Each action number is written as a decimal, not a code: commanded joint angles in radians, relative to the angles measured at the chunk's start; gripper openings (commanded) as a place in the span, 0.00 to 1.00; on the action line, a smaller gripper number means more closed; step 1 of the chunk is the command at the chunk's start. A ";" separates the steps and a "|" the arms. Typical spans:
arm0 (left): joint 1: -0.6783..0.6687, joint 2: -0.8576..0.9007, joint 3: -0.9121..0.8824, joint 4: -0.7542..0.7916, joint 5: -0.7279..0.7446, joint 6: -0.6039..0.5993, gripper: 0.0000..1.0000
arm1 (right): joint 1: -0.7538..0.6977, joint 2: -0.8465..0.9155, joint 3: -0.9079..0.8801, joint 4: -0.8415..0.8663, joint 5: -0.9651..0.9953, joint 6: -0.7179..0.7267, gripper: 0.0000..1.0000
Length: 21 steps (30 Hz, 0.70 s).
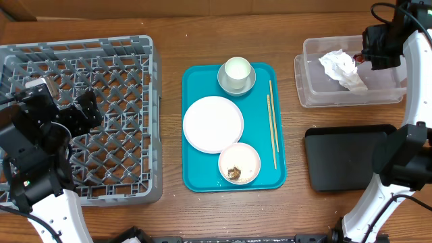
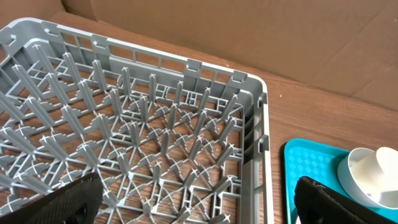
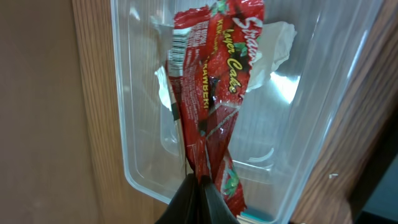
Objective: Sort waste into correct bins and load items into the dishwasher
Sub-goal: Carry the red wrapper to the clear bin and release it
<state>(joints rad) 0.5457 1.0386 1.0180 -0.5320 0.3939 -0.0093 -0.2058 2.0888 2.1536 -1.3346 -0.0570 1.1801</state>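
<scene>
Clock directions refer to the overhead view, 12 o'clock at the far table edge.

The right gripper [image 3: 199, 186] is pressed together, pinching one end of the red wrapper [image 3: 214, 93]; the wrapper hangs straight below the fingertips, its long axis pointing down into the clear tub [image 1: 301, 75], so the drop path appears vertical. The gripper stands over the tub's 1 o'clock portion; the crumpled napkin [image 1: 344, 67] lies inside at the gripper's 8 o'clock, partly under the wrapper in the wrist view. The tub floor around the napkin is bare and its walls are low; room for the wrapper looks ample. The black tray [image 1: 344, 158] sits at the tub's 6 o'clock, apart from it.

The left gripper [image 1: 86, 111] is spread wide, holding nothing, above the dish rack [image 1: 81, 47]; the right arm is clearly the nearer to the tub. The teal tray [image 1: 260, 121], between rack and tub, carries the plate [image 1: 212, 123], cup [image 1: 237, 71], bowl [image 1: 239, 163] and chopsticks [image 1: 272, 125].
</scene>
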 commanded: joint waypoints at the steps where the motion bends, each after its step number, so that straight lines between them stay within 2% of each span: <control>1: 0.004 0.005 0.016 0.001 0.017 -0.016 1.00 | 0.018 -0.002 0.005 0.017 0.068 0.080 0.04; 2: 0.004 0.005 0.016 0.001 0.017 -0.016 1.00 | 0.022 -0.002 0.005 0.024 0.076 0.080 0.20; 3: 0.004 0.005 0.016 0.001 0.017 -0.016 1.00 | 0.027 -0.002 0.005 0.030 0.084 0.080 0.40; 4: 0.004 0.005 0.016 0.001 0.017 -0.016 1.00 | 0.029 -0.002 0.005 0.035 0.083 0.080 0.68; 5: 0.004 0.005 0.016 0.001 0.017 -0.016 1.00 | 0.031 -0.002 0.005 0.039 0.083 0.076 0.86; 6: 0.004 0.005 0.016 0.001 0.017 -0.016 1.00 | 0.032 -0.002 0.005 0.041 0.082 0.068 0.96; 7: 0.004 0.005 0.016 0.001 0.017 -0.016 1.00 | 0.032 -0.002 0.005 0.041 0.082 0.055 1.00; 11: 0.004 0.005 0.016 0.001 0.017 -0.016 1.00 | 0.032 -0.002 0.006 0.053 0.065 -0.037 1.00; 13: 0.004 0.005 0.016 0.001 0.017 -0.016 1.00 | 0.032 -0.006 0.007 0.090 0.014 -0.144 1.00; 16: 0.004 0.005 0.016 0.001 0.017 -0.016 1.00 | 0.031 -0.027 0.007 0.192 -0.144 -0.414 0.99; 19: 0.004 0.005 0.016 0.001 0.017 -0.016 1.00 | 0.039 -0.051 0.007 0.288 -0.415 -0.717 1.00; 21: 0.004 0.005 0.016 0.001 0.017 -0.016 1.00 | 0.055 -0.057 0.007 0.308 -0.558 -0.851 1.00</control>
<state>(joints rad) 0.5457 1.0382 1.0180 -0.5323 0.3935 -0.0093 -0.1738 2.0857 2.1536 -1.0420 -0.3157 0.6762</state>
